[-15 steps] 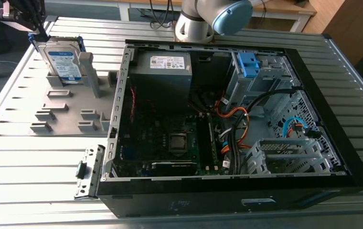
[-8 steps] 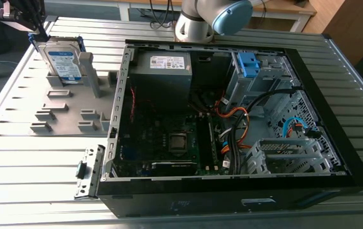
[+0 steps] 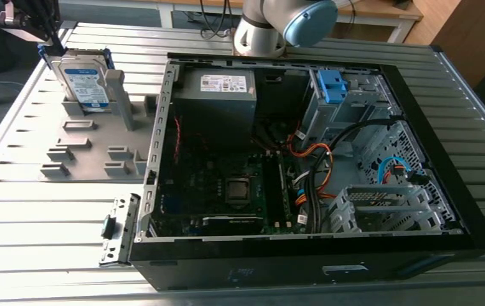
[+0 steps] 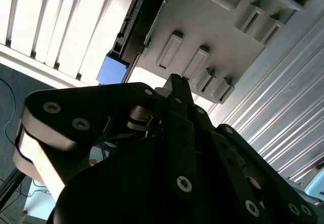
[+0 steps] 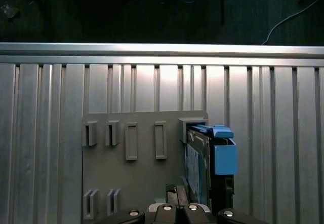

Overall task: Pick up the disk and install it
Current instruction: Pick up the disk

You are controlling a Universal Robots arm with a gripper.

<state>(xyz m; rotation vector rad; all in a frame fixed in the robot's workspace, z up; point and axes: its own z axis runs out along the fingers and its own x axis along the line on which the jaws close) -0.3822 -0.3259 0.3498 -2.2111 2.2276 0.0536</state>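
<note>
The disk point(image 3: 85, 80), a silver drive with a white-and-blue label in a blue caddy, stands on edge in a slot of the grey holder plate point(image 3: 89, 150) at the exterior view's upper left. My gripper point(image 3: 53, 43) hangs at the disk's top left corner, its fingers together and holding nothing. The first wrist view has the disk point(image 5: 196, 165) on edge just beside the gripper point(image 5: 173, 189), apart from it. In the second wrist view the gripper point(image 4: 177, 84) points at the holder plate point(image 4: 202, 21), with the disk point(image 4: 134, 21) off to one side.
An open black computer case point(image 3: 311, 271) lies on the ribbed metal table point(image 3: 46, 217). It holds a grey power-supply box point(image 3: 217, 86), a motherboard, cables and a drive bay with a blue bracket point(image 3: 332, 86). The arm's base point(image 3: 264, 29) stands behind the case.
</note>
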